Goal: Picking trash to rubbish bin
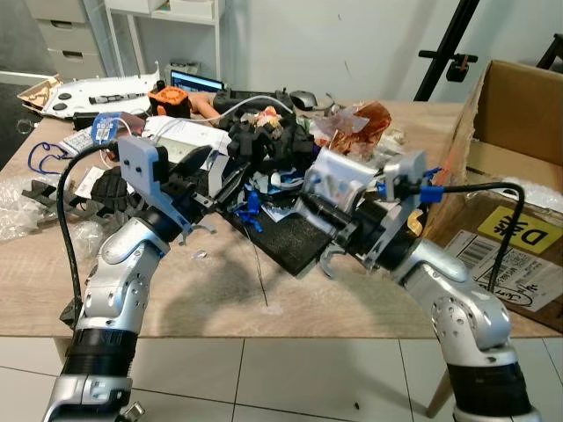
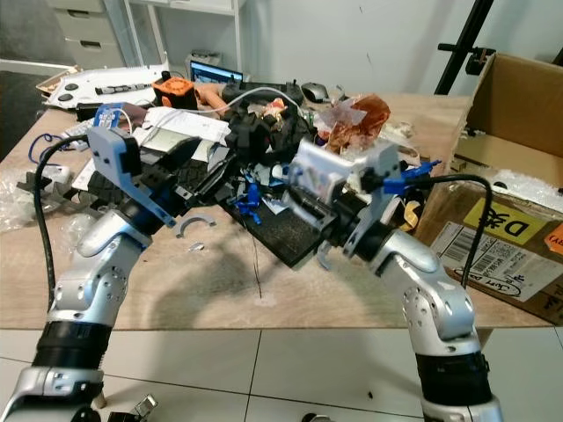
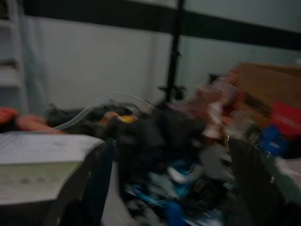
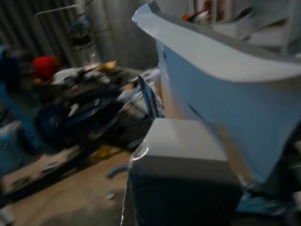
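A white carton point(image 1: 339, 176) is being pinched by the right gripper point(image 1: 318, 204) over the junk pile point(image 1: 264, 141). The left gripper point(image 1: 201, 180) is being held spread beside it, cardboard box point(image 1: 519, 176) crowding the right.

A pale wood-grain desk point(image 1: 220, 303) carries a black foam slab point(image 1: 290, 242), blue plastic scraps point(image 1: 251, 211) and an orange-brown wrapper point(image 1: 365, 119); beside it, a brown cardboard box point(image 1: 519, 114) bears a yellow label point(image 1: 519, 227).

1. a pale crumpled sheet point(image 4: 221, 66) curves across, close to the camera.
2. a grey-white box point(image 4: 183, 155) sits just under it.
3. blurred clutter point(image 4: 80, 99) lies on a wooden table point(image 4: 70, 202) beyond.
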`<state>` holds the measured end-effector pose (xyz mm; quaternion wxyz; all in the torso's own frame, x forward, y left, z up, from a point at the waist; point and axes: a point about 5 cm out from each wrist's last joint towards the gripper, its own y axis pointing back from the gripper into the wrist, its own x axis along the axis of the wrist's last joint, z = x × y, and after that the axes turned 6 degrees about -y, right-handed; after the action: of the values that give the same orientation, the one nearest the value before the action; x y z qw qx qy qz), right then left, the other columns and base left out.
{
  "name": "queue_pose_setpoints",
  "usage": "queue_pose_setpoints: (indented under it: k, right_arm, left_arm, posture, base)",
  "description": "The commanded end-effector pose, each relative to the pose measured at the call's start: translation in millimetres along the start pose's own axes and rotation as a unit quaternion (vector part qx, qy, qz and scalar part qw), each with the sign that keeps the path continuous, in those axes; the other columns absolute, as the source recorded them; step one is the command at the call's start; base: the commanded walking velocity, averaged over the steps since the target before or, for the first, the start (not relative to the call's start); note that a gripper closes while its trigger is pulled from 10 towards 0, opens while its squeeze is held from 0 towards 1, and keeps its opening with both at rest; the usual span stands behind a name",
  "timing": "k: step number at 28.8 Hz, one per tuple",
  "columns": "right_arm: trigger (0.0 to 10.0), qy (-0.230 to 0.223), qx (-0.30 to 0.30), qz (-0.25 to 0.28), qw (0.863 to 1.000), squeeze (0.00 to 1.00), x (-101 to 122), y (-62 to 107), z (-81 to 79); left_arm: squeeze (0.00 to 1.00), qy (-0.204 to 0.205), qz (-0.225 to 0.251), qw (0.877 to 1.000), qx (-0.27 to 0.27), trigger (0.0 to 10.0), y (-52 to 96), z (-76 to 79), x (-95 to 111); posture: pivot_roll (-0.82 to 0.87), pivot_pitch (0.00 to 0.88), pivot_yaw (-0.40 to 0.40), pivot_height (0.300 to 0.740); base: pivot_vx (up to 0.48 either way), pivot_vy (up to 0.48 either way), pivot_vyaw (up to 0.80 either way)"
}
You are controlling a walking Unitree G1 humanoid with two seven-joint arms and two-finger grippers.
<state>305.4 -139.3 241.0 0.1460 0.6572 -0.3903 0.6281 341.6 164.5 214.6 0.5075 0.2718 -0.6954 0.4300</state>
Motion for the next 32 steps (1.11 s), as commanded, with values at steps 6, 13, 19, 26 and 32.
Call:
queue_pose_setpoints:
  k: [6, 13, 19, 26, 32]
  right_arm:
    - [0.0, 0.231, -0.097, 0.121, 0.961, 0.0, 68.9, -5.5, 14.9]
    - [3.6, 0.333, -0.259, 0.176, 0.889, 0.0, 122.6, 16.3, 49.6]
    - [10.0, 0.249, -0.49, 0.207, 0.809, 0.0, 137.9, 76.9, 108.0]
    - [10.0, 0.202, -0.536, 0.21, 0.792, 0.29, 123.2, 95.8, 119.1]
    - [10.0, 0.201, -0.543, 0.208, 0.789, 1.0, 119.6, 92.9, 118.6]
  left_arm:
    - [0.0, -0.079, -0.059, 0.993, 0.064, 10.0, 1.1, -14.2, -12.3]
    - [0.0, -0.087, -0.063, 0.992, 0.058, 10.0, -5.6, -2.4, -18.8]
    - [0.0, -0.063, -0.053, 0.996, 0.026, 10.0, -9.2, 13.6, -18.2]
    - [0.0, -0.063, -0.044, 0.997, -0.008, 10.0, -14.0, 27.0, -19.3]
    - [0.0, -0.078, -0.062, 0.995, -0.016, 10.0, -16.7, 33.4, -23.5]
  posture:
    - [0.0, 0.168, -0.009, 0.74]
    - [0.0, 0.164, -0.013, 0.74]
    - [-0.01, 0.167, -0.006, 0.74]
    - [-0.01, 0.173, -0.002, 0.74]
    - [0.0, 0.163, 0.002, 0.74]
  base:
    - [0.0, 0.0, 0.0]
    - [0.0, 0.0, 0.0]
    - [0.0, 0.0, 0.0]
    - [0.0, 0.0, 0.0]
    - [0.0, 0.0, 0.0]
